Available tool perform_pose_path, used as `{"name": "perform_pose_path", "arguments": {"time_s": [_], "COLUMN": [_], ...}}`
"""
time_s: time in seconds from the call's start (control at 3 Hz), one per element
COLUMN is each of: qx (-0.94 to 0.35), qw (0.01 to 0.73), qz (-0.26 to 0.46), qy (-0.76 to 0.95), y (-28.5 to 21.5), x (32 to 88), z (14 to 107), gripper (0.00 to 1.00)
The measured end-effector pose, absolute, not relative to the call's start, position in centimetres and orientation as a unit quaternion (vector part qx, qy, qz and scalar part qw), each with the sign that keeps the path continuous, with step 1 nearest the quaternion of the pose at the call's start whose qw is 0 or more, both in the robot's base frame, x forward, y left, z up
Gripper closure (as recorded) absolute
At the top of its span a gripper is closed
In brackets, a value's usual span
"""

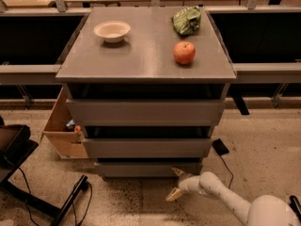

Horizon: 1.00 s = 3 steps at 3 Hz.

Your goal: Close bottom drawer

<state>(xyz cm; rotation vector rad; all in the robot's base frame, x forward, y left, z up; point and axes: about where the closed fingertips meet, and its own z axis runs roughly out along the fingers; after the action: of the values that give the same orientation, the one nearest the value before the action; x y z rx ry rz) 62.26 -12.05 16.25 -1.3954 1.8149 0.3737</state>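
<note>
The bottom drawer (148, 168) is the narrowest grey front at the foot of the cabinet, sitting slightly forward of the cabinet body under the middle drawer (146, 148). Its tray is hidden. My gripper (175, 183) is low over the floor, just in front of and below the drawer's right end. It is open and empty. The upper fingertip (178, 172) lies close to the drawer's lower edge; whether it touches I cannot tell. The white arm comes in from the lower right.
The cabinet top (141, 55) bears a white bowl (112, 31), a red apple (184, 52) and a green bag (186, 20). A cardboard box (63, 131) stands left of the cabinet. A black chair base (28, 173) and cables lie on the floor.
</note>
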Motion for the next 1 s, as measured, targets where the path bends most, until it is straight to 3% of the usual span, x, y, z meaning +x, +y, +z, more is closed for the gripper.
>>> {"name": "perform_pose_path", "arguments": {"time_s": [0.33, 1.0], "qx": [-0.551, -0.552], "qw": [0.4, 0.399], "qz": [0.148, 0.148], "qy": [0.717, 0.717], "y": [-12.05, -12.05], "x": [62.26, 62.16], "z": [16.25, 16.25], "gripper": [0.0, 0.45]}}
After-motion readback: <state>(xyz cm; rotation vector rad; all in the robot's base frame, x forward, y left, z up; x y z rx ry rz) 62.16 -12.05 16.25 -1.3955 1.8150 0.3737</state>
